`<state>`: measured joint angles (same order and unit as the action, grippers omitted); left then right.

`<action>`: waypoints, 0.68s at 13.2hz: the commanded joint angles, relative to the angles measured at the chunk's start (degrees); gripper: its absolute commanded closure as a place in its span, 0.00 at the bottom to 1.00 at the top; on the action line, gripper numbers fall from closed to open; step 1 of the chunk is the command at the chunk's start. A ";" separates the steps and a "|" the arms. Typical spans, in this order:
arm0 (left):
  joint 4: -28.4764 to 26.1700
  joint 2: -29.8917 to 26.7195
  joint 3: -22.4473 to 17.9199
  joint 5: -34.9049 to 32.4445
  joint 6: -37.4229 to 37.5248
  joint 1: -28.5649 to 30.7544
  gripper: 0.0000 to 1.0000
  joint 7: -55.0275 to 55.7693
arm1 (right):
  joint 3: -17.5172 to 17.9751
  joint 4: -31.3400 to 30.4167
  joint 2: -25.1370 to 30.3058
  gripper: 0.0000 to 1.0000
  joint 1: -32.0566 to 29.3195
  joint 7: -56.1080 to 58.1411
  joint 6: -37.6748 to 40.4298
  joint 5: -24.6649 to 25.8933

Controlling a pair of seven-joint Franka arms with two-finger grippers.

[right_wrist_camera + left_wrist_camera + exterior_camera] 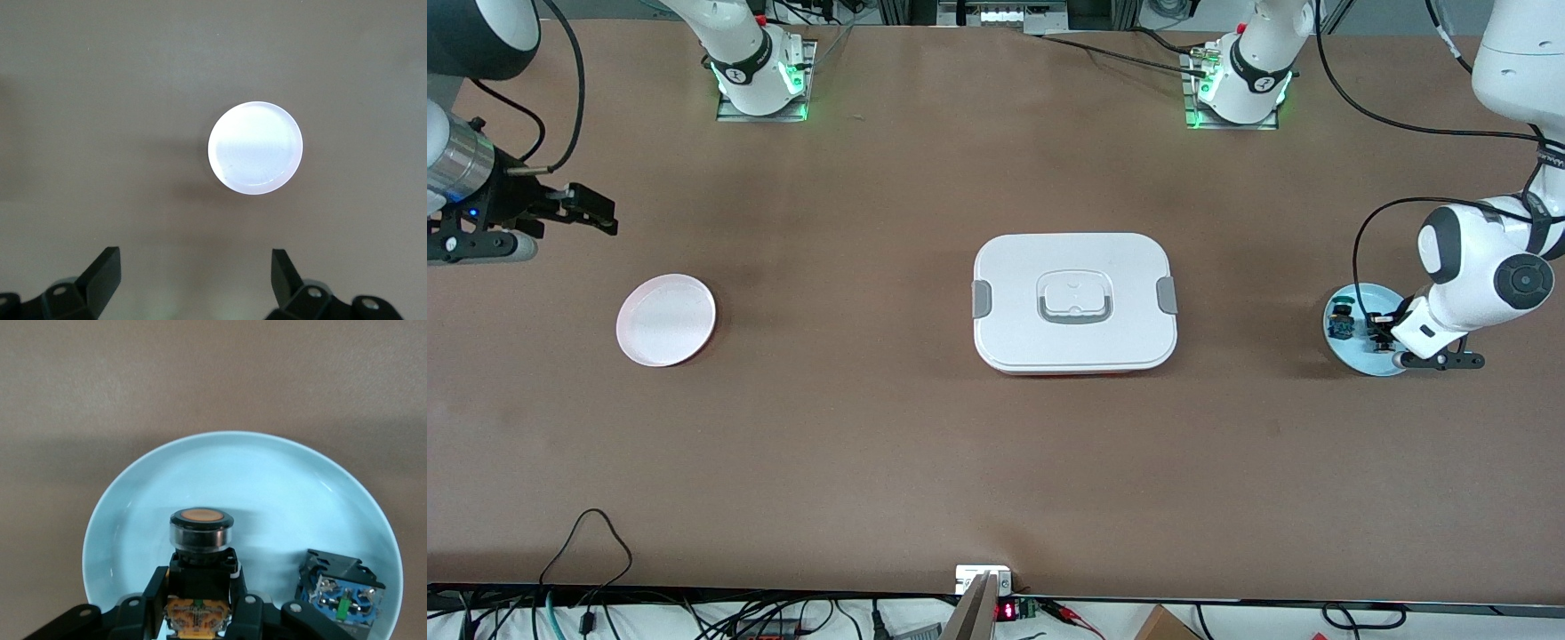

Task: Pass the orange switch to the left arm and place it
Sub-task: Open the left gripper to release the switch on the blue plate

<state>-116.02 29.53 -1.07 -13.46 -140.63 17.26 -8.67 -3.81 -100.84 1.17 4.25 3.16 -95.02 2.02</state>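
Note:
The orange switch (200, 543), black with an orange block at one end, lies on a light blue plate (267, 487) at the left arm's end of the table. My left gripper (199, 581) is down at that plate (1356, 354), with its fingers closed against both sides of the switch's black body. The white lidded box (1014, 293) sits in the middle of the table between the two arms. My right gripper (600, 213) hangs open and empty over the table at the right arm's end, beside a pink plate (665, 320). The right wrist view shows that plate (255, 148) empty.
A blue-and-black switch (340, 597) lies on the blue plate beside the orange one; it also shows in the front view (1340, 322). Cables and a small device (983, 582) lie along the table edge nearest the front camera.

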 commanded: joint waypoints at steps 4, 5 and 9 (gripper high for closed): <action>0.27 -2.19 0.01 -1.48 2.36 -0.12 0.00 -0.99 | 0.29 1.69 -0.98 0.00 -0.03 0.62 -0.34 -0.61; -0.60 -3.68 0.01 -1.48 3.77 -0.47 0.00 -0.99 | 0.29 4.14 -2.56 0.00 -0.03 0.36 0.18 -0.79; -1.93 -14.21 0.72 -0.96 6.75 -3.63 0.00 -0.82 | 0.29 6.80 -3.01 0.00 -0.11 -2.90 -0.25 -1.14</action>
<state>-115.68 23.24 -0.40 -13.48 -137.58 15.73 -9.27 -3.73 -96.21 -1.19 4.39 1.07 -95.71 1.39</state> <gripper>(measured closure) 0.000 0.000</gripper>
